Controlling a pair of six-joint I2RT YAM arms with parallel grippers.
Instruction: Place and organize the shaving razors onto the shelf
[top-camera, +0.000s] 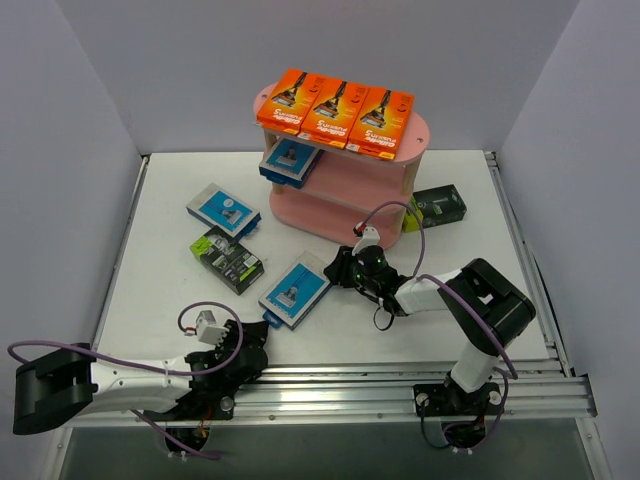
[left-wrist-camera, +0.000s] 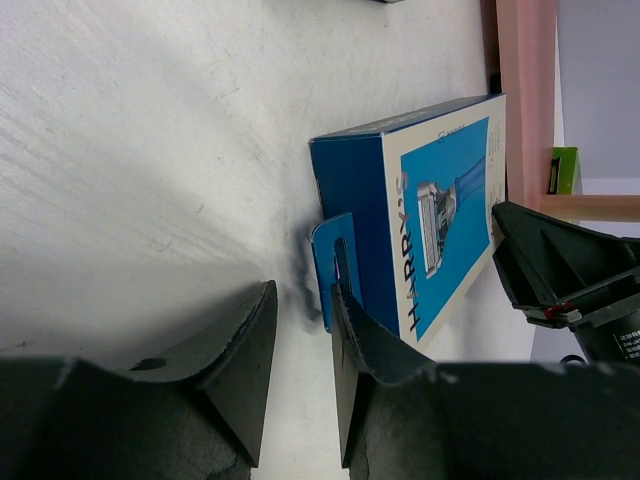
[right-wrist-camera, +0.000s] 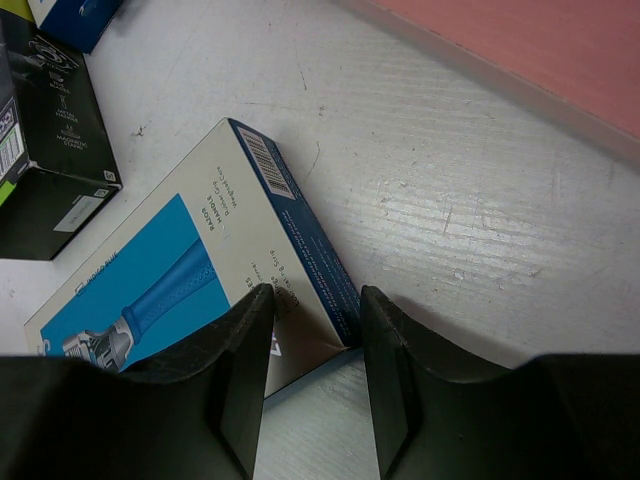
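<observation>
A blue-and-white razor pack (top-camera: 296, 290) (left-wrist-camera: 440, 220) (right-wrist-camera: 170, 260) lies flat on the table between my two grippers. My right gripper (top-camera: 336, 270) (right-wrist-camera: 315, 300) is shut on its far right corner. My left gripper (top-camera: 256, 336) (left-wrist-camera: 303, 295) sits at its near end, jaws slightly apart over bare table, with one finger (left-wrist-camera: 350, 330) against the pack's hang tab. The pink shelf (top-camera: 415, 140) (left-wrist-camera: 525, 100) (right-wrist-camera: 520, 50) holds three orange packs (top-camera: 335, 105) on top. Another blue-and-white pack (top-camera: 290, 160) sits on its middle tier.
Loose on the table are a blue-and-white pack (top-camera: 222, 208) and a black-and-green pack (top-camera: 226, 258) (right-wrist-camera: 45, 150) at the left. Another black-and-green pack (top-camera: 440, 207) lies right of the shelf. Grey walls enclose the table on three sides.
</observation>
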